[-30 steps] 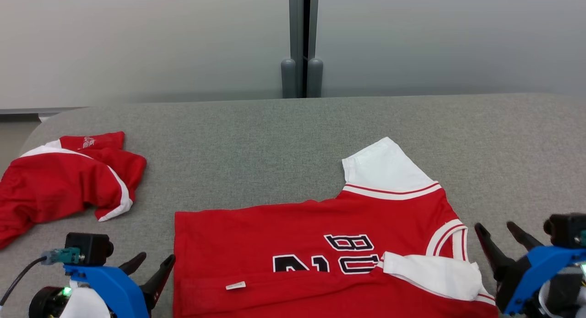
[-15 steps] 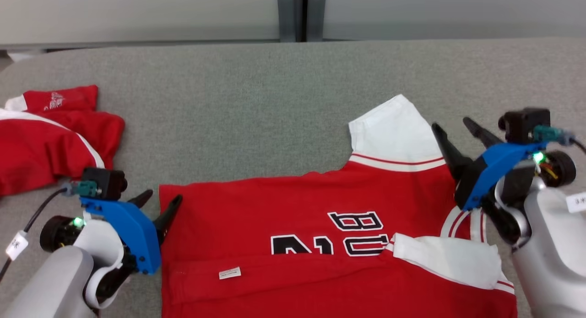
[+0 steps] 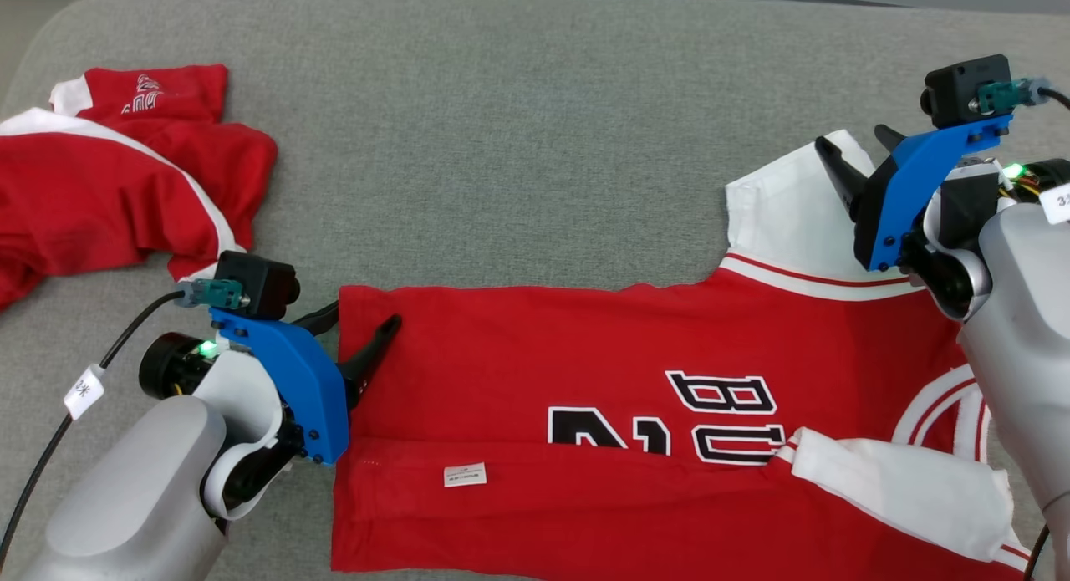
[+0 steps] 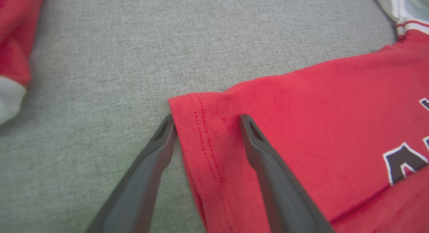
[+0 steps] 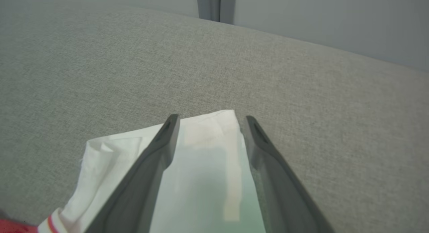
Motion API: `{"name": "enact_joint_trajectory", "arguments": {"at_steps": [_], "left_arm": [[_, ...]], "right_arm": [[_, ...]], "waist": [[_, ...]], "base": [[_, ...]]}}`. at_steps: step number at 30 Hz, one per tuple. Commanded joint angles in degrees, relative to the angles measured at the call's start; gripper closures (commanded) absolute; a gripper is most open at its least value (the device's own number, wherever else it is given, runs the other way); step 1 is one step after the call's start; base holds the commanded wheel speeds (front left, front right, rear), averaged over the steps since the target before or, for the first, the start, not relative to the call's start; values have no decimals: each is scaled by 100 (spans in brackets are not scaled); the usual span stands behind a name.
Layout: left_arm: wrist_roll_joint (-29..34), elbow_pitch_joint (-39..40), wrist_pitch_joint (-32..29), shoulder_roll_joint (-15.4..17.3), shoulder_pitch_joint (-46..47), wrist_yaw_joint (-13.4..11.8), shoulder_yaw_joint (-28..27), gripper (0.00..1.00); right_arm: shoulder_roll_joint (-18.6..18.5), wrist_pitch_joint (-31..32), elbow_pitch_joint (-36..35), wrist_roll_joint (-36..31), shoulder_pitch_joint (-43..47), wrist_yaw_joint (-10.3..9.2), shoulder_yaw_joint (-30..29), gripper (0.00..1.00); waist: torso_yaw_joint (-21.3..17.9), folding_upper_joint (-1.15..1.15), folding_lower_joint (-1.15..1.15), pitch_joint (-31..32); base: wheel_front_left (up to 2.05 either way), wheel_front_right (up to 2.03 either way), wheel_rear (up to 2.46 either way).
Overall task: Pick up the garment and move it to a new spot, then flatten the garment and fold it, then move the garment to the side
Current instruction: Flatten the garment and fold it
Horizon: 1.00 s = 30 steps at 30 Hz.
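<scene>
crumpled red-and-white cloth point(image 3: 109, 188) at the left edge of a grey fabric surface point(image 3: 518, 146)

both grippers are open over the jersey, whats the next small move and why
Probably close both: the left gripper straddles the hem corner of the red jersey, and the right gripper brackets the tip of its white sleeve, both open with nothing gripped.

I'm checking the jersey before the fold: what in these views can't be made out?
Lettering on the jersey: head view, lower half covered by the jersey's own fold.
Label: head view, too small to read.
Jersey's right side: head view, behind the right forearm.
Second garment: head view, cut by the left edge.
</scene>
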<state>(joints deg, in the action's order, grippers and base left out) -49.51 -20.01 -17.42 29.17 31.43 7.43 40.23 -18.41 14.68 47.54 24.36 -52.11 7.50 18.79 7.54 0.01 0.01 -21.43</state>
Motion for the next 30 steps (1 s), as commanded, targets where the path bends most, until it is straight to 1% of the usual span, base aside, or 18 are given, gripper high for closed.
{"name": "enact_joint_trajectory", "arguments": {"at_steps": [1, 5, 9, 13, 14, 15, 16, 17, 18, 19, 20, 21, 22, 30], "left_arm": [[-62, 6, 54, 16, 142, 7, 70, 0], [-197, -48, 158, 52, 305, 8, 343, 0], [-341, -109, 249, 92, 429, 8, 595, 0], [-472, -167, 334, 144, 520, 8, 807, 0], [-503, -183, 366, 152, 537, 9, 848, 0], [-541, -197, 379, 161, 561, 9, 888, 0], [-573, -215, 406, 170, 587, 9, 931, 0], [-613, -226, 417, 176, 607, 9, 981, 0], [-657, -237, 413, 190, 622, 8, 1035, 20], [-696, -249, 420, 205, 640, 9, 1074, 44], [-716, -250, 453, 216, 669, 9, 1110, 65], [-754, -266, 486, 229, 705, 9, 1141, 90], [-773, -282, 511, 241, 730, 9, 1171, 100], [-860, -495, 762, 407, 882, 6, 1315, 100]], "right_arm": [[-36, 75, 169, 59, -118, 0, 36, 0], [-117, 185, 682, 37, -468, -1, 49, 0], [-5, 292, 1064, 155, -598, 0, 83, 0], [149, 731, 1322, 353, -521, 5, 308, 0], [170, 817, 1316, 406, -498, 7, 383, 26], [185, 863, 1274, 470, -473, 8, 467, 35], [180, 868, 1214, 533, -450, 9, 542, 59], [165, 857, 1138, 586, -424, 10, 625, 70], [142, 842, 1069, 651, -403, 9, 709, 100], [106, 817, 1005, 725, -384, 7, 784, 100], [68, 782, 937, 787, -365, 7, 859, 100], [25, 725, 866, 843, -357, 7, 932, 100], [-11, 664, 813, 887, -358, 7, 1000, 100], [-215, -145, 681, 1146, -440, 0, 1281, 100]], "waist": [[72, -1, -1, -66], [136, -1, -1, -156], [162, -1, -1, -229], [163, -1, -1, -255], [158, -1, -1, -253], [150, -1, -1, -250], [141, -1, -1, -242], [134, -1, -1, -235], [125, -1, -1, -228], [117, -1, -1, -224], [109, -1, -1, -220], [102, -1, -1, -217], [96, -1, -1, -215], [33, -1, -1, -45]], "base": [[0, 0, 0], [0, 0, 0], [0, 0, 0], [0, 0, 0], [0, 0, 0], [0, 0, 0], [0, 0, 0], [0, 0, 0], [0, 0, 0], [0, 0, 0], [0, 0, 0], [0, 0, 0], [0, 0, 0], [0, 0, 0]]}}
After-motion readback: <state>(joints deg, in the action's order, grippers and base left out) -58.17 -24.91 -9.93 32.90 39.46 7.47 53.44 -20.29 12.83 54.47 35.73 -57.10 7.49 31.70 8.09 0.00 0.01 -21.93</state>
